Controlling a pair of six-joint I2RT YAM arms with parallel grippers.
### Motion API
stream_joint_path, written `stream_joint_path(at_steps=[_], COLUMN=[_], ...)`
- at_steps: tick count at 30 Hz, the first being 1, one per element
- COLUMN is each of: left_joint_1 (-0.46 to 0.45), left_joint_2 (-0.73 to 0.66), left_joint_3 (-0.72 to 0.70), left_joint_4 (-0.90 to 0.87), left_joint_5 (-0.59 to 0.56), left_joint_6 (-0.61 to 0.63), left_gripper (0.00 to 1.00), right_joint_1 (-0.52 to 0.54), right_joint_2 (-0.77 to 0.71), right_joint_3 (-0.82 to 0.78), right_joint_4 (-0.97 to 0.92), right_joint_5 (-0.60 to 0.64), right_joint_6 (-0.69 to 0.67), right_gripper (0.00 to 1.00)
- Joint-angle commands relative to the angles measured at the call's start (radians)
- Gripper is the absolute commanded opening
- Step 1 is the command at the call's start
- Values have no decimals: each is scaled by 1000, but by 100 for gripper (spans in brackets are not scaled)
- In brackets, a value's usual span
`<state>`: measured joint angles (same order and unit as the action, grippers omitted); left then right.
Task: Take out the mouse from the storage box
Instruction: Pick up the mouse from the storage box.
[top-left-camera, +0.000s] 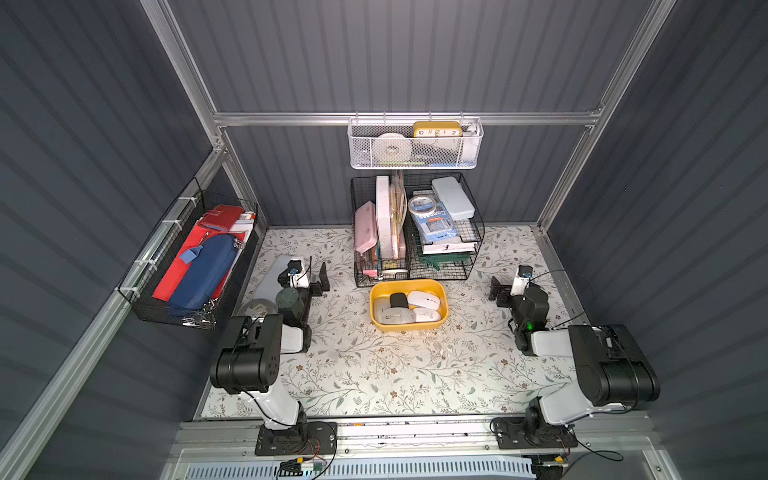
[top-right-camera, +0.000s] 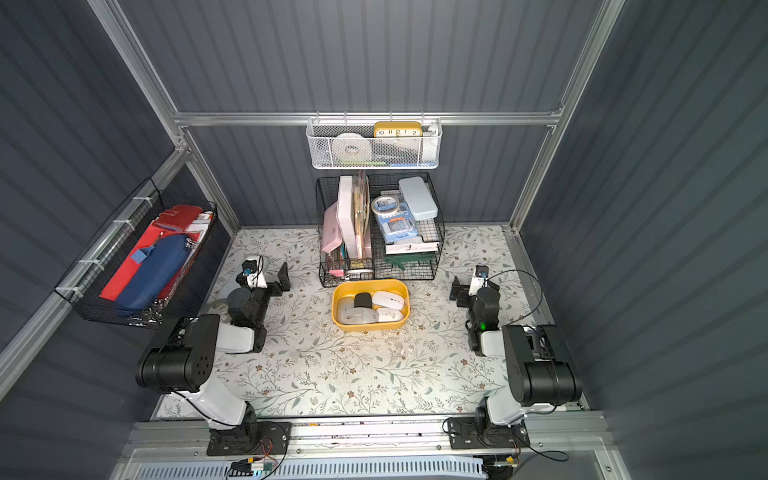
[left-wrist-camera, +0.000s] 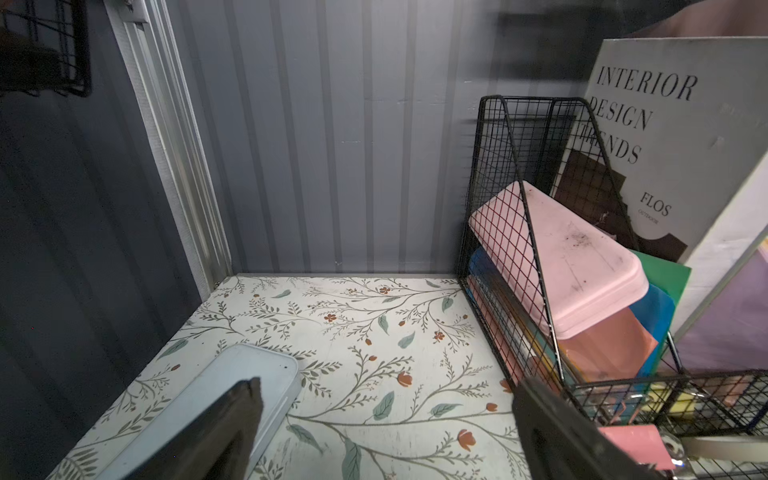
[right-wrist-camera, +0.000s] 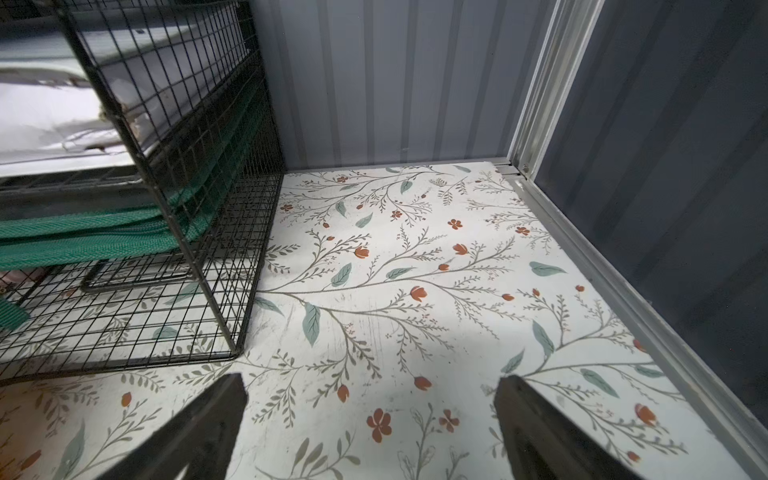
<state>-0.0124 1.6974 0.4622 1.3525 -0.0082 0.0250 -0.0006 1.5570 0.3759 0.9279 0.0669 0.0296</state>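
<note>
Storage box (top-left-camera: 372, 309): yellow tub at centre of flowered table (top-left-camera: 374, 374), seen in both top views. Inside it, black mouse (top-left-camera: 399, 300) toward 11 o'clock, white mice (top-left-camera: 423, 299) at 2 to 4 o'clock, grey mice (top-left-camera: 392, 316) at 7 o'clock, all packed close. Black wire rack (top-left-camera: 478, 199) just beside box at 12 o'clock. Left gripper (left-wrist-camera: 384, 395) at 9 o'clock, right gripper (right-wrist-camera: 372, 382) at 3 o'clock. Both well apart from box, jaws spread wide above table.
</note>
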Motion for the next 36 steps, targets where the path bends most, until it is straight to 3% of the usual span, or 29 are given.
stream_joint_path(at_steps=[1,21,24,26,28,30,33,34,36], left_joint_1=[6,6,9,8,6,6,3,3,4], left_joint_2=[5,7,0,-64,-134,-170,-166,-153,-131], left_joint_3=[16,23,25,80,241,435,730,828,1011], left_joint_4=[-3,-10,-13,-184,-485,-774,-1113,-1233,-1304], left_joint_5=[-5,-3,-48,-56,-93,-120,-140,-117,-16], left_joint_6=[-10,-11,-26,-10,-32,-78,-156,-210,-287], left_gripper=[99,99,99,99,99,99,99,99,99], right_joint_1=[-1,-2,-6,-7,-1,8,27,35,41], right_joint_2=[8,6,5,5,-17,-127,-225,-241,-283], right_joint_3=[8,7,11,12,10,78,236,276,391], right_joint_4=[12,12,2,0,1,-234,-573,-638,-861], right_joint_5=[-2,-2,16,10,115,266,247,244,161], right_joint_6=[1,0,13,11,38,74,112,153,243], right_gripper=[99,99,99,99,99,99,99,99,99])
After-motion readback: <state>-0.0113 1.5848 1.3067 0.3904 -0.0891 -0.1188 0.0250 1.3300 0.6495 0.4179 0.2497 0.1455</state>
